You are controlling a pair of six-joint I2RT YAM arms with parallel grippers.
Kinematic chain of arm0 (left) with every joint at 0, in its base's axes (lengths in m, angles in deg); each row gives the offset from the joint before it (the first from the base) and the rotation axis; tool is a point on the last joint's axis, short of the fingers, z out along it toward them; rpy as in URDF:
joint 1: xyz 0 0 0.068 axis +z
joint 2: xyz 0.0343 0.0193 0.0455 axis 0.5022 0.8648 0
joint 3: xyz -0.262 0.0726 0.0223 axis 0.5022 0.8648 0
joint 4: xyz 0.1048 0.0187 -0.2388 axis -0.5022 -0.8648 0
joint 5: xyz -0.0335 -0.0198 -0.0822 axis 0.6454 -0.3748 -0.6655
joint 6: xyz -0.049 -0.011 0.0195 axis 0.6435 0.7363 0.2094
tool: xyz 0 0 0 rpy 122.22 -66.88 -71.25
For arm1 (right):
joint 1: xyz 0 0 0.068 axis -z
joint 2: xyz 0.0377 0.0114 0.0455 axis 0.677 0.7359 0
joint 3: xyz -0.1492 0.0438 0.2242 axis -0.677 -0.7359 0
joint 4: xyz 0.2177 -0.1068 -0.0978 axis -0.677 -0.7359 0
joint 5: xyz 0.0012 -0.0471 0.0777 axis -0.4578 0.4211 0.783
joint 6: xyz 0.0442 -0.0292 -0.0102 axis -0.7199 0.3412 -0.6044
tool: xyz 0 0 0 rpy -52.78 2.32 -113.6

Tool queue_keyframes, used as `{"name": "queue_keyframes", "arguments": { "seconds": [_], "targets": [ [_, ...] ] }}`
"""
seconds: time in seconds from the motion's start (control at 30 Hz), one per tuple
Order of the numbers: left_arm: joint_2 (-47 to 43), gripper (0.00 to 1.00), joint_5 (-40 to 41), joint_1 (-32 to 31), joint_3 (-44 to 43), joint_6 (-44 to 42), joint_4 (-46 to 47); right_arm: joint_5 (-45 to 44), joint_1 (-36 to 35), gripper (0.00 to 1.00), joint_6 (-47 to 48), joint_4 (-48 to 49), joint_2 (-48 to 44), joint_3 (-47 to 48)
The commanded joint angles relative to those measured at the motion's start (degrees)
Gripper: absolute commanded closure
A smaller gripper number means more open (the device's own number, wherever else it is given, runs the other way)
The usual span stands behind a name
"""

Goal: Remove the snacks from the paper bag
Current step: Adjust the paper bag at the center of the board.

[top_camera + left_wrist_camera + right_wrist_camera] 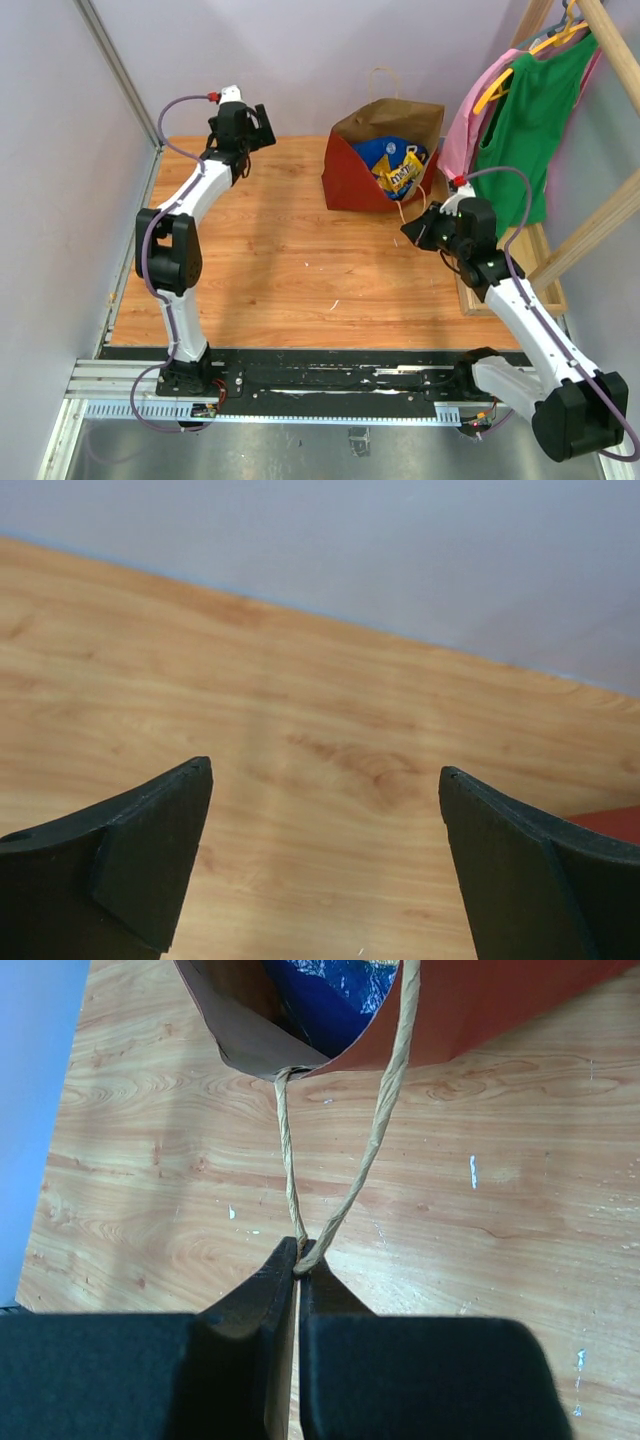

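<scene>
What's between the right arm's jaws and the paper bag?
Just its twisted handle, pinched in those jaws, over bare table. The right wrist view shows it.

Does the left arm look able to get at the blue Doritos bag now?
Probably yes: the left gripper is open, the paper bag gapes, and the right gripper only pinches its handle.

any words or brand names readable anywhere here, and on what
Nothing can be read for certain in any view.
Yellow packet inside the paper bag: dark lettering, too small to read.
Blue packet: print blurred, also in the right wrist view.
</scene>
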Motion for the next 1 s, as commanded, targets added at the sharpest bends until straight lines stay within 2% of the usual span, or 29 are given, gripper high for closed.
{"name": "queue_keyframes", "arguments": {
  "seconds": [0.0, 0.1, 0.2, 0.27, 0.4, 0.5, 0.6, 0.7, 0.73, 0.87, 0.97],
  "targets": [
    [-0.33, 0.00, 3.10, -0.86, -2.74, 0.38, -2.97, 2.30, -0.52, 0.99, -1.07, -0.50, -1.84, -4.03],
    [-4.28, 0.00, -8.37, -0.53, 0.38, 2.28, 0.96, 2.74, -0.69, 0.99, -2.37, 0.42, -2.00, -9.80],
    [-15.70, 0.00, -22.06, -1.10, 13.59, 4.90, 15.86, 4.58, -0.74, 0.99, -3.26, 1.18, -2.32, -14.97],
    [-21.49, 0.00, -29.79, -1.32, 18.21, 7.07, 20.23, 5.69, -0.78, 0.99, -4.09, 0.02, -3.72, -17.56],
    [-28.36, 0.00, -47.05, -3.16, 16.33, 1.02, 11.18, 5.63, -1.03, 0.99, -4.78, -4.60, -9.71, -21.18],
    [-31.99, 0.00, -52.03, -5.60, 15.92, -7.69, 1.64, 3.95, -1.21, 0.99, -4.71, -7.90, -13.82, -23.15],
    [-33.11, 0.00, -56.51, -6.24, 16.12, -13.49, -5.49, 1.85, -1.23, 0.99, -4.60, -6.88, -13.78, -24.47],
    [-34.10, 0.00, -62.66, -8.24, 18.12, -23.79, -11.94, 0.65, -1.22, 0.99, -4.03, -3.63, -7.59, -23.85],
    [-34.67, 0.00, -62.64, -8.94, 19.39, -24.92, -12.02, 0.58, -1.26, 0.99, -3.87, -2.50, -4.57, -23.06],
    [-35.50, 0.00, -67.24, -9.08, 22.99, -23.65, -6.13, 2.16, -1.80, 0.99, -4.54, 4.36, 10.49, -18.92],
    [-34.78, 0.00, -71.80, -9.06, 23.47, -23.91, -3.46, -0.41, -4.56, 0.99, -5.15, 5.87, 15.81, -15.00]
  ]
}}
